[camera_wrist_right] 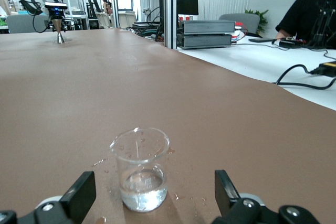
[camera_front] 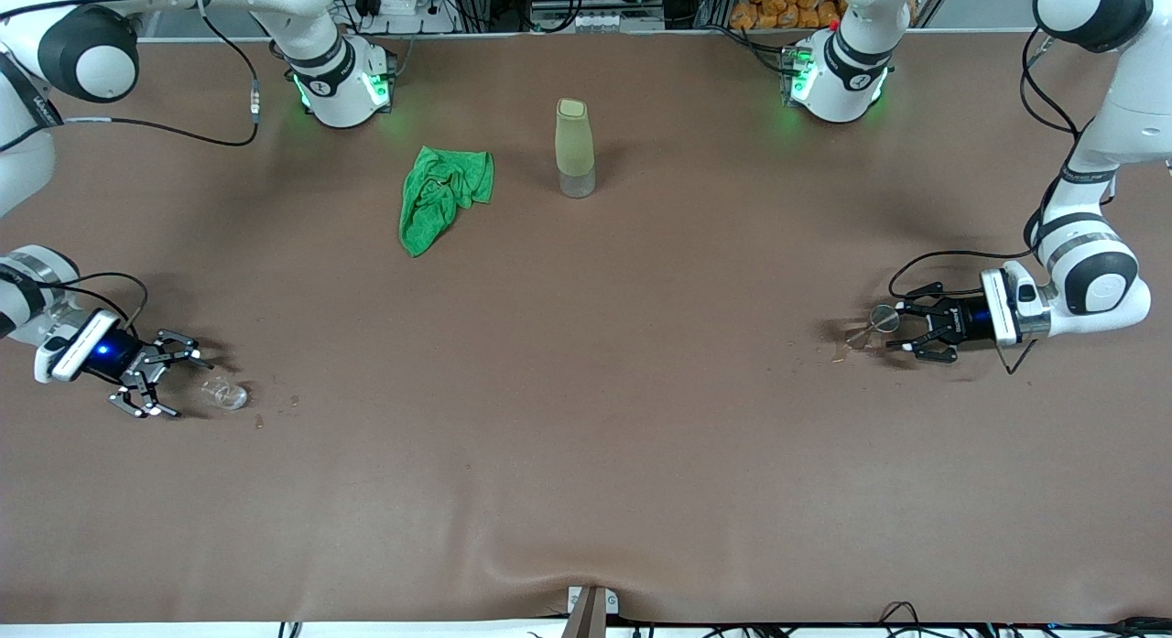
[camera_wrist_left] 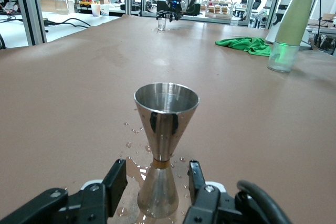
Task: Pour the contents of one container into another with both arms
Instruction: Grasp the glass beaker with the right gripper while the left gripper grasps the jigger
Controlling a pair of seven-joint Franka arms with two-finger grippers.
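The silver cup (camera_front: 874, 325) is seen standing upright on the brown counter (camera_front: 586, 418) at the right of the front frame, toward the left arm's end, with droplets scattered round its base. The left end effector (camera_front: 900, 325) is set low around it; in the left wrist view its fingers (camera_wrist_left: 117, 178) flank the cup's (camera_wrist_left: 164, 145) lower cone with a narrow gap on each side, so the jaws are partly open and no grip is shown.

The glass cup (camera_front: 224, 394) is found at the lower left of the front frame, upright, with a little clear liquid at its bottom (camera_wrist_right: 140, 169). The right end effector (camera_front: 177, 382) is placed just beside it, its jaws spread wide and touching nothing.

A green cloth (camera_front: 442, 195) and a tall olive bottle (camera_front: 574, 147) are seen in the upper middle of the front frame, well apart from both cups.
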